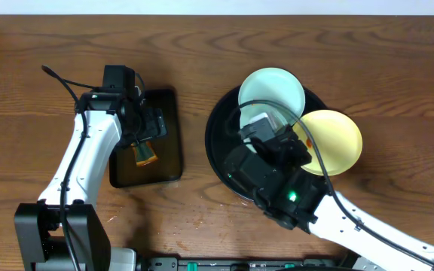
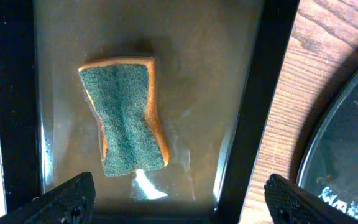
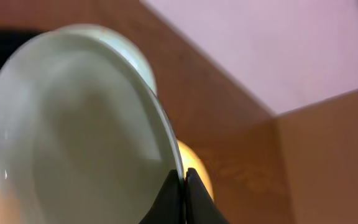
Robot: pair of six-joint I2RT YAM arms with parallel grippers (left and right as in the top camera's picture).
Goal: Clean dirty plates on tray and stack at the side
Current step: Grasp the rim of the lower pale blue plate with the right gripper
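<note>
My right gripper point(image 3: 183, 190) is shut on the rim of a pale blue-white plate point(image 3: 73, 137) and holds it tilted on edge over the round black tray point(image 1: 215, 147). In the overhead view this plate point(image 1: 256, 119) is mostly hidden by the right arm. A second pale blue-white plate point(image 1: 271, 90) lies at the tray's far side, and a pale yellow plate point(image 1: 330, 141) lies at its right rim. An orange smear shows on the yellow plate. My left gripper point(image 2: 182, 202) is open above a green-topped orange sponge point(image 2: 124, 118), not touching it.
The sponge lies in a small black rectangular tray point(image 2: 272, 93) holding a film of water, left of the round tray point(image 2: 347, 143). Bare wooden table point(image 1: 368, 45) surrounds both trays. The right arm crosses the round tray's front.
</note>
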